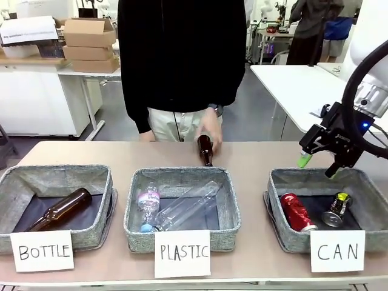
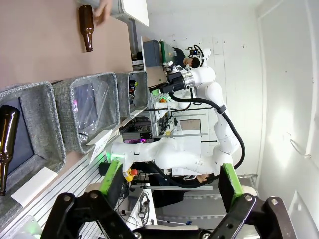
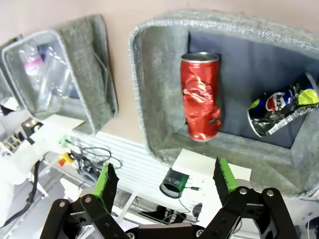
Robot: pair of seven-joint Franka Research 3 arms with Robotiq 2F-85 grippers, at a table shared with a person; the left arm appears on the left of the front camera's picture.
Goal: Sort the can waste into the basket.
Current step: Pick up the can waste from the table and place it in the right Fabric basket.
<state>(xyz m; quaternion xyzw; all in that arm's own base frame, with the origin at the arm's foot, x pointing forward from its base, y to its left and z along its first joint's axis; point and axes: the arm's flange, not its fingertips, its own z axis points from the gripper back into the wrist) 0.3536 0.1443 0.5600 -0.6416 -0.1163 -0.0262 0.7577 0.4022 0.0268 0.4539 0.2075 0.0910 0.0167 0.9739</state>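
Right hand [image 1: 316, 163] hangs spread, empty, above basket [image 1: 276, 182] rim, both cans [image 1: 295, 211] inside

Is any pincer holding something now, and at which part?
No. The right pincer is open and empty above the CAN basket; the left pincer is open and empty too. Both cans lie inside.

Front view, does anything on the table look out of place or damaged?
A brown glass bottle lies loose on the table behind the PLASTIC basket, under the person's hand, not in any basket. In the CAN basket, the red can and dark can are dented.
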